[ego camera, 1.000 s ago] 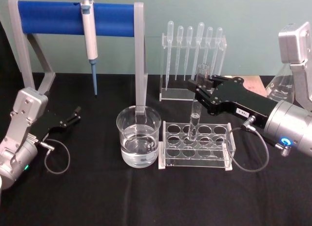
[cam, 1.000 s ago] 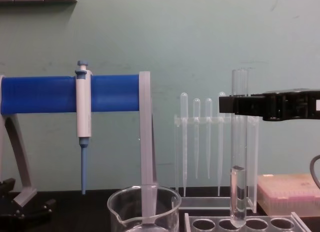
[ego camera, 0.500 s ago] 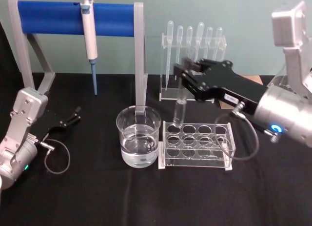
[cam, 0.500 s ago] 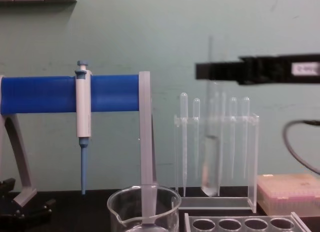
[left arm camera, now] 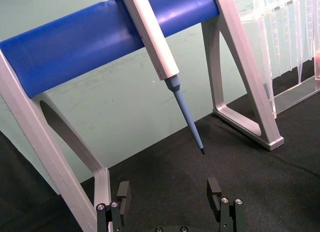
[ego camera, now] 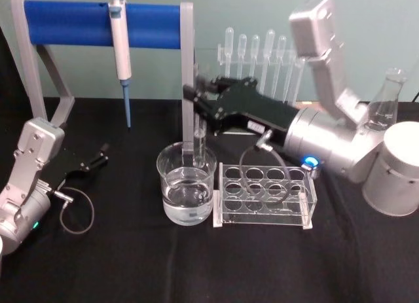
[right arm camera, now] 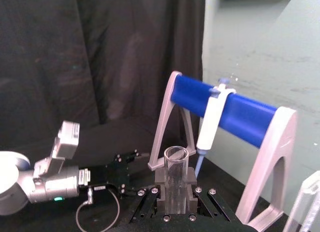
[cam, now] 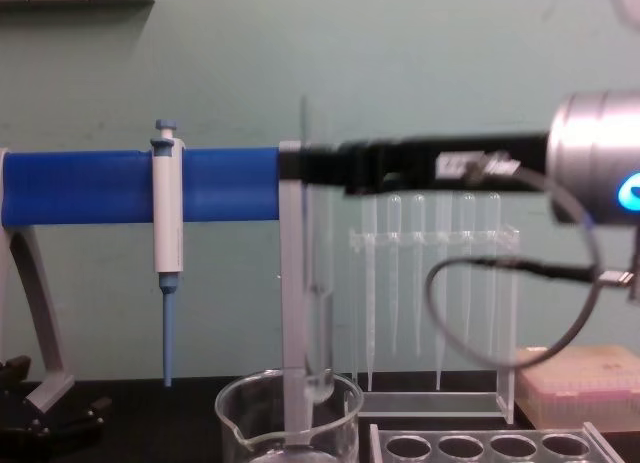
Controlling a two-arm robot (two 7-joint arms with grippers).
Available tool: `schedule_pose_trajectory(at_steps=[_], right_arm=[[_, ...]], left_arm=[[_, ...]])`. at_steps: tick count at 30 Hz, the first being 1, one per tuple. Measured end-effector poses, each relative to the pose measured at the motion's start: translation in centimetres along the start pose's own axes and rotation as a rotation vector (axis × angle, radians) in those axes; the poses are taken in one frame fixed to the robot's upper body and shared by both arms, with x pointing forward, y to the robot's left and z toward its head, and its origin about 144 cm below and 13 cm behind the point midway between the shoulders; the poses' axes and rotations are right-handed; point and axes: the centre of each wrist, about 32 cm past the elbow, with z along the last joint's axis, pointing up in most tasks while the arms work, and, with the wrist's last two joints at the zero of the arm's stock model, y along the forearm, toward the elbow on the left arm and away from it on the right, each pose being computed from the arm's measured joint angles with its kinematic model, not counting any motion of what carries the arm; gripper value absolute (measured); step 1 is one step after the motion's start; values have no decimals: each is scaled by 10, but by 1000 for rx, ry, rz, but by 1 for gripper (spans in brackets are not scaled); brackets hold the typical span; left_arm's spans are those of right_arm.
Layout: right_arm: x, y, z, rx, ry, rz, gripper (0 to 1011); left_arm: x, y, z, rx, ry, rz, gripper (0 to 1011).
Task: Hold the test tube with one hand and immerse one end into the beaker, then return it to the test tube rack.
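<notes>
The right gripper [ego camera: 198,97] reaches in from the right of the head view to centre frame. Its jaws are narrow and clamped on the tube [ego camera: 200,136], high on its length. The tube's long axis is vertical. It hangs straight down from the jaws, open rim above them and round end below.

The round end sits at the mouth of the beaker [ego camera: 159,175], toward the rear rim. As far as I can judge, it is above the water [ego camera: 186,198]. The coming move turns on this relation: with the tube over the beaker and its axis plumb, a straight descent should wet the end. The margin to the rear wall looks small, and drift that way risks glass on glass.

The rack [ego camera: 308,198] stands just beside the beaker, to its right in frame, with every hole vacant. The right arm is the nearer one to both. The left gripper [ego camera: 98,158] rests at lower left of the head view, well apart, with its jaws wide and empty.

View differences:
- **Chest view:** it gives the tube side-on, round end about level with the beaker rim, but cuts off the water line.
- **Head view:** it shows the water surface but foreshortens height.
- **Right wrist view:** it shows the pads [right arm camera: 162,181] on either side of the glass.
- **Left wrist view:** it shows that gripper's fingers [left arm camera: 122,192] spread with nothing between them.
</notes>
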Motion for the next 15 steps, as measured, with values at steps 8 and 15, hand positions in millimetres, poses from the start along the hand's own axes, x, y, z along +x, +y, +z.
schedule_pose_trajectory(at_steps=[8, 15], right_arm=[[-4, 15, -40, 15, -13, 6, 226], [-8, 17, -70, 35, -11, -1, 226]], left_arm=[[0, 0, 0, 0, 0, 0, 1000], [0, 0, 0, 0, 0, 0, 1000]])
